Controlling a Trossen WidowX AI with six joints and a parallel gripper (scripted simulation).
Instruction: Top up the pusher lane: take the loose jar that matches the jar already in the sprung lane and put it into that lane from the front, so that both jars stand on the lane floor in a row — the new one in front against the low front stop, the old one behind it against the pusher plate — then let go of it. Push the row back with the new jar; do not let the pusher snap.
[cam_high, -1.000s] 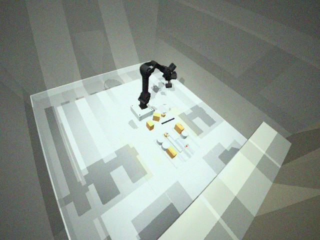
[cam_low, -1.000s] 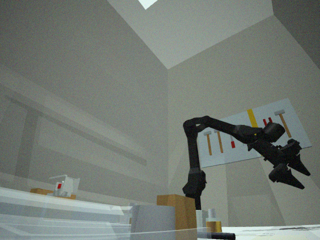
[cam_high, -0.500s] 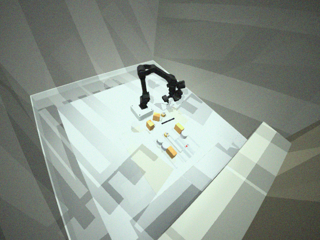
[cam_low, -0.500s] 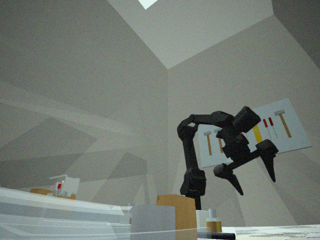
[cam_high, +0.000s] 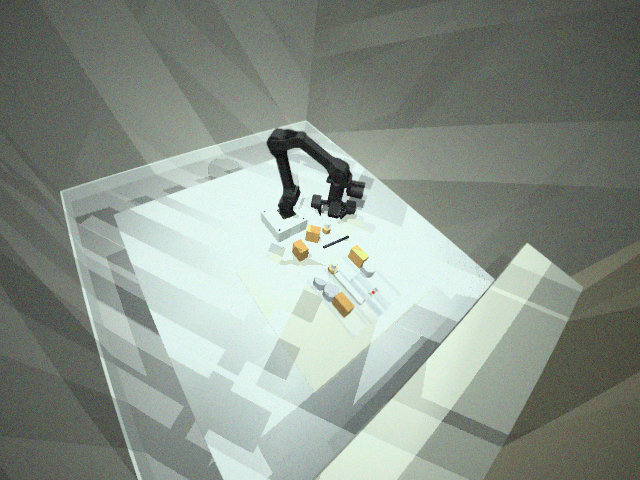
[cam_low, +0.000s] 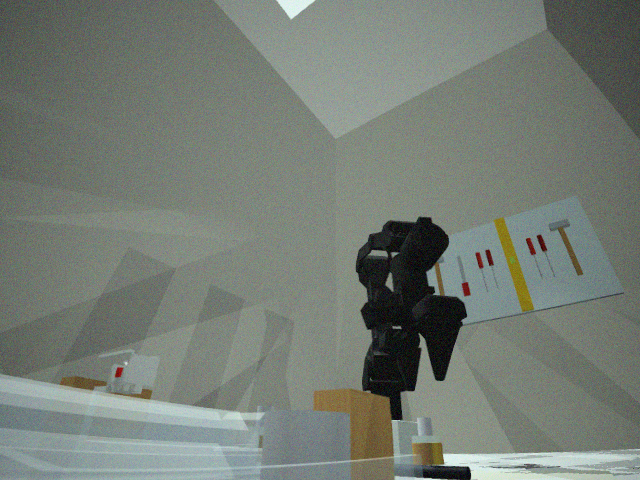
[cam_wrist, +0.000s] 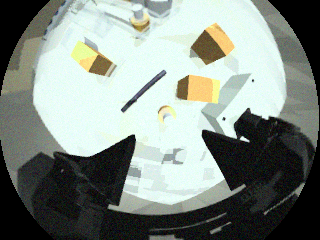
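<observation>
The loose jar (cam_high: 326, 228) (cam_low: 428, 452) (cam_wrist: 166, 114), amber with a pale band and a whitish cap, stands upright on the table near the arm's base. A similar small jar (cam_high: 332, 268) (cam_wrist: 140, 21) stands at the near-base end of the middle lane of the clear rack. The pusher plate cannot be made out clearly. A red marker (cam_high: 373, 292) (cam_low: 118, 372) shows at the rack. My gripper (cam_high: 334, 210) (cam_low: 423, 384) (cam_wrist: 170, 135) is open and empty, pointing down, above the table. In the wrist view the loose jar shows just beyond the gap between the fingertips.
An orange block (cam_high: 312, 233) (cam_wrist: 198, 89) stands close beside the loose jar, another block (cam_high: 300, 250) (cam_wrist: 212, 44) farther off. A dark rod (cam_high: 336, 241) (cam_wrist: 144, 91) lies between jar and rack. Another block (cam_high: 357, 255) (cam_wrist: 93, 59) and grey cylinders (cam_high: 367, 270) (cam_high: 319, 282) stand at the rack.
</observation>
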